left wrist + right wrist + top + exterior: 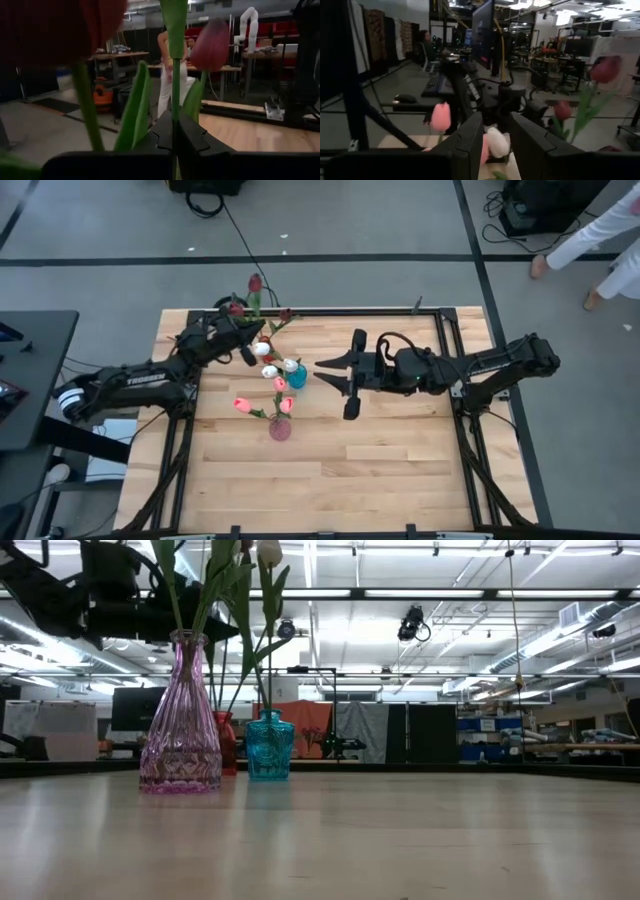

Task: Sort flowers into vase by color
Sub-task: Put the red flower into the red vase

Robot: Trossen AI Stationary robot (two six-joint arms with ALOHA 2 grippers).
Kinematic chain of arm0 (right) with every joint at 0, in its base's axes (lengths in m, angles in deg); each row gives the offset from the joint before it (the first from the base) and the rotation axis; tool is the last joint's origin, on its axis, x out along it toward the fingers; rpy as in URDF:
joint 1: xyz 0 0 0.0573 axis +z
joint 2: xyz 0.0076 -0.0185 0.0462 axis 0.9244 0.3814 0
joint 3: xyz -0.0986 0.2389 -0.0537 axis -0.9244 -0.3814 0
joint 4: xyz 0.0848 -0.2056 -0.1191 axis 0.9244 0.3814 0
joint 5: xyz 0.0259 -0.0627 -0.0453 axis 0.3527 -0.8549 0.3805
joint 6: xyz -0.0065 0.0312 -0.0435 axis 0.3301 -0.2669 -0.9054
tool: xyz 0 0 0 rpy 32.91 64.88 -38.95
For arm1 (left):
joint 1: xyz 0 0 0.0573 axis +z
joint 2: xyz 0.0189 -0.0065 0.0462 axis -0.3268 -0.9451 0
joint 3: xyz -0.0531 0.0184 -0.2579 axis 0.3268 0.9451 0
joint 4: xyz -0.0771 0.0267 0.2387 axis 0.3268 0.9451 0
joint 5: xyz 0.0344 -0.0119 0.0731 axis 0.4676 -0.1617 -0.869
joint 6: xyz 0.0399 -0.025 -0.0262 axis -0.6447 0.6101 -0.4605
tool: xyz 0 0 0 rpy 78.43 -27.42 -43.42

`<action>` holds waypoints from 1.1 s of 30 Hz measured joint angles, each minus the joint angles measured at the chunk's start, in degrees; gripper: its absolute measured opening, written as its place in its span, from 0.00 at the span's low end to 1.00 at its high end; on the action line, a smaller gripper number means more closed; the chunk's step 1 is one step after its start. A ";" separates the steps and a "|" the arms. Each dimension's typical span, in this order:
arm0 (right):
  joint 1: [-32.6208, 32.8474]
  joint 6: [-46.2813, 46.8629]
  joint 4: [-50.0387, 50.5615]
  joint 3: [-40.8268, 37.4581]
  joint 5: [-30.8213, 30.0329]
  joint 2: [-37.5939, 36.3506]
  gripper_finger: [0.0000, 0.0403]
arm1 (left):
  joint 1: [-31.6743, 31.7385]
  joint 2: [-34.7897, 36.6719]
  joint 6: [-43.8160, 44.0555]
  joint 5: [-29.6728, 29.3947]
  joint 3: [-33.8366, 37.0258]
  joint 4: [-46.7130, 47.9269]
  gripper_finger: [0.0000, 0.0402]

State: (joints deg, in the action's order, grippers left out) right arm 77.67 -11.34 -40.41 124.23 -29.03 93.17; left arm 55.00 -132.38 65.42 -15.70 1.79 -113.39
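Dark red tulips stand at the table's far left over a red vase. White tulips stand in a blue vase. Pink tulips stand in a pink glass vase. My left gripper is among the dark red tulips, shut on a green stem. My right gripper is open and empty, just right of the blue vase. Its wrist view faces the white bloom and pink bloom. My left gripper pinches a thin green tulip stem between its two fingers. The fingers come about level from the table's left and lie across the stem. The stem stands upright and runs on above the fingers. Its lower end does not show.
The three vases stand close together in the table's left half; the pink vase is nearest the front. Bare wood lies in front and to the right. A person's legs show on the floor beyond the far right corner.
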 joint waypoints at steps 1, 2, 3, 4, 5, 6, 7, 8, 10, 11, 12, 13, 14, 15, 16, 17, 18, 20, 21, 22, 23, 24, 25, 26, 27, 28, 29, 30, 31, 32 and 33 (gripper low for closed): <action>0.14 0.02 0.34 0.00 0.00 0.00 0.26 | 0.00 -0.84 -0.33 -0.10 0.00 -1.06 0.02; 0.27 0.16 0.75 0.00 -0.01 0.00 0.26 | 0.00 -1.58 -0.63 -0.12 0.00 -2.49 0.02; 0.44 0.35 1.18 0.00 -0.01 0.00 0.26 | 0.00 -2.12 -0.89 -0.12 0.00 -3.65 0.02; 0.59 0.51 1.56 0.00 -0.07 0.00 0.26 | 0.00 -2.60 -1.26 -0.13 -0.02 -4.32 0.02; 0.73 0.61 1.80 0.00 -0.07 0.00 0.26 | -0.01 -3.11 -1.58 -0.20 -0.02 -4.78 0.02; 0.91 0.63 1.89 0.00 -0.09 0.00 0.26 | -0.01 -3.59 -1.92 -0.27 -0.02 -5.06 0.02; 1.13 0.66 1.89 0.00 -0.14 0.00 0.26 | 0.00 -4.09 -2.49 -0.36 -0.02 -5.24 0.02; 1.26 0.66 1.89 0.00 -0.24 0.00 0.26 | 0.00 -4.53 -3.03 -0.51 -0.02 -5.46 0.02; 1.76 0.70 1.92 0.00 -0.37 0.00 0.26 | -0.02 -5.14 -3.44 -0.92 -0.05 -5.59 0.02; 1.99 0.69 1.95 0.00 -0.73 0.00 0.26 | 0.00 -5.65 -3.89 -1.08 -0.07 -5.39 0.02; 2.29 0.68 1.97 0.00 -1.04 0.00 0.26 | 0.00 -6.10 -4.52 -1.19 -0.07 -4.88 0.02; 2.54 0.68 1.95 0.00 -1.11 0.00 0.26 | 0.00 -6.56 -4.81 -1.19 -0.04 -4.50 0.02; 2.69 0.69 1.95 0.00 -1.14 0.00 0.26 | 0.00 -6.97 -5.18 -1.19 -0.04 -4.83 0.02; 2.88 0.68 1.96 0.00 -1.14 0.00 0.26 | 0.00 -7.18 -5.97 -1.21 -0.04 -5.10 0.02; 3.10 0.68 2.00 0.00 -1.14 0.00 0.26 | 0.00 -7.21 -6.43 -1.23 -0.04 -5.07 0.02; 3.21 0.68 2.04 0.00 -1.18 0.00 0.26 | -0.01 -7.24 -7.05 -1.35 -0.04 -5.04 0.02; 3.34 0.68 2.04 0.00 -1.30 0.00 0.26 | -0.02 -7.24 -7.43 -1.52 -0.04 -5.02 0.02; 3.63 0.68 2.03 0.00 -2.08 0.00 0.26 | 0.00 -7.24 -7.15 -1.63 -0.04 -4.27 0.02; 3.78 0.68 2.07 0.00 -2.78 0.00 0.26 | 0.00 -7.24 -6.51 -1.63 -0.04 -3.31 0.02; 3.87 0.68 2.17 0.00 -3.31 0.00 0.26 | 0.00 -7.24 -6.11 -1.65 -0.04 -2.20 0.02; 3.89 0.68 2.33 0.00 -3.72 0.00 0.26 | 0.00 -7.24 -5.79 -1.72 -0.04 -0.94 0.02; 3.89 0.70 2.54 0.00 -3.87 0.00 0.26 | -0.02 -7.24 -5.59 -2.05 -0.04 0.28 0.03; 3.87 0.76 2.81 0.00 -3.89 0.00 0.26 | -0.02 -7.24 -5.11 -2.42 -0.04 1.52 0.04; 3.87 1.10 3.11 0.00 -3.89 0.00 0.26 | 0.01 -7.25 -4.40 -2.77 -0.04 2.83 0.05; 3.87 1.49 3.39 0.00 -3.88 0.02 0.26 | 0.04 -7.26 -3.48 -3.33 -0.04 3.82 0.06; 3.87 1.72 3.69 0.00 -3.89 0.02 0.26 | 0.04 -7.26 -2.51 -3.84 -0.04 4.63 0.07; 3.87 1.93 4.00 0.00 -3.89 0.02 0.26 | 0.04 -7.24 -1.39 -4.43 -0.04 5.26 0.09; 3.85 2.15 4.24 0.00 -3.89 0.02 0.26 | 0.04 -7.26 -1.18 -4.53 -0.04 5.98 0.11; 3.86 2.22 4.35 0.00 -3.89 0.02 0.26 | -0.01 -7.24 -1.07 -4.56 -0.04 6.77 0.13; 3.87 2.24 4.40 0.00 -3.89 0.02 0.26 | -0.19 -7.24 -1.04 -4.50 -0.04 7.52 0.15; 3.87 2.25 4.44 0.00 -3.89 0.02 0.26 | -0.42 -7.24 -0.83 -4.43 -0.04 8.41 0.17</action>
State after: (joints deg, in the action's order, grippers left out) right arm 81.54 -9.09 -35.97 124.23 -32.92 93.19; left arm 54.58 -139.61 64.59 -20.13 1.75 -104.98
